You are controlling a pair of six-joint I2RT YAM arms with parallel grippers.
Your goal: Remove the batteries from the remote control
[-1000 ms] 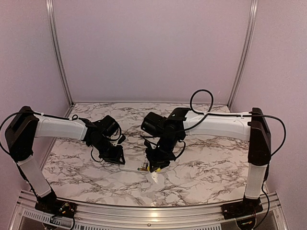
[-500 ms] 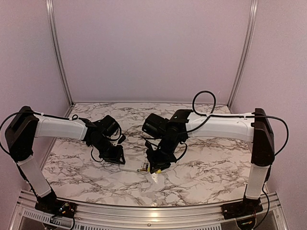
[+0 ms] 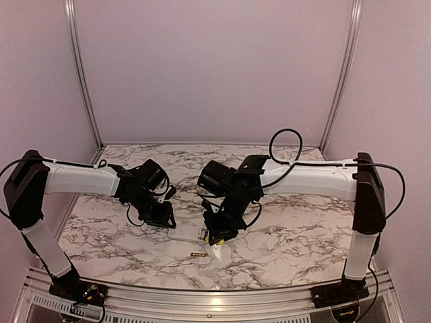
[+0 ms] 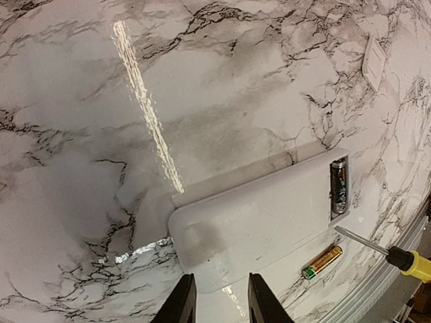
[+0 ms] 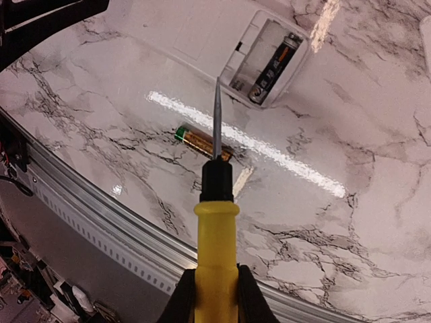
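Note:
The remote control [image 4: 262, 222] lies flat on the marble, its battery recess open at the right end. One dark battery [image 4: 339, 185] still sits in the recess and also shows in the right wrist view [image 5: 273, 67]. A coppery-gold battery [image 4: 322, 261] lies loose on the table in front of the remote [image 3: 185, 234], seen from above [image 3: 198, 254] and in the right wrist view [image 5: 199, 141]. My left gripper [image 4: 221, 303] is part open over the remote's left end. My right gripper [image 5: 215, 296] is shut on the yellow-handled screwdriver [image 5: 217, 256], whose tip hovers just short of the recess.
A small white cover piece [image 4: 374, 64] lies apart on the marble. The metal front rail [image 5: 101, 222] runs close to the loose battery. My two arms meet over the table's middle [image 3: 202, 202].
The coppery-gold battery has left the remote and rolled toward the front edge. The right gripper with the screwdriver shifted slightly. The left gripper and remote stayed put.

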